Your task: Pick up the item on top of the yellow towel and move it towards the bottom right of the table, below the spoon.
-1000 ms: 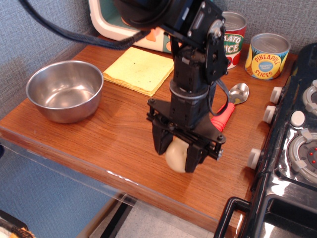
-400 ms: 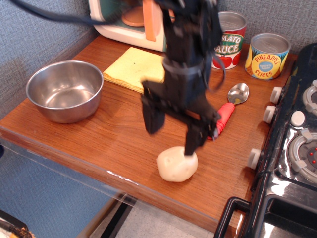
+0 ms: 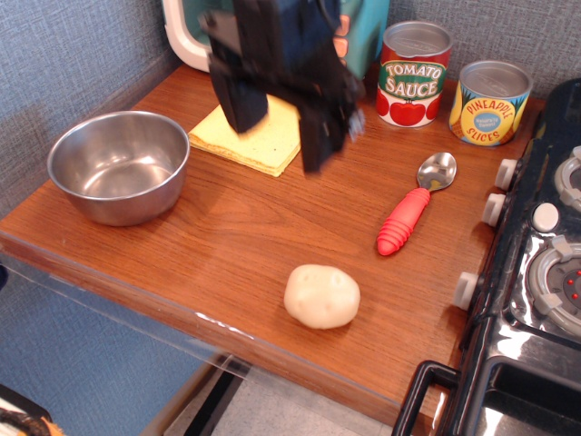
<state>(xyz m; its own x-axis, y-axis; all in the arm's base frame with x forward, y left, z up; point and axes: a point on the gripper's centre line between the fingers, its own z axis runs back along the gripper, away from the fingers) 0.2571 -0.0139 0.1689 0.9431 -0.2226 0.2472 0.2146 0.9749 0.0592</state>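
A glossy brown table (image 3: 209, 245) stands against grey fabric walls, a black stove (image 3: 536, 300) at its right. The potato (image 3: 321, 296) lies near the front edge, below the spoon (image 3: 414, 215). The gripper (image 3: 280, 127), wide open and empty, has risen from just above the potato to high above the table.

Bare table (image 3: 227, 245) around potato (image 3: 321, 296); spoon (image 3: 413, 210) behind, stove (image 3: 531, 272) right.
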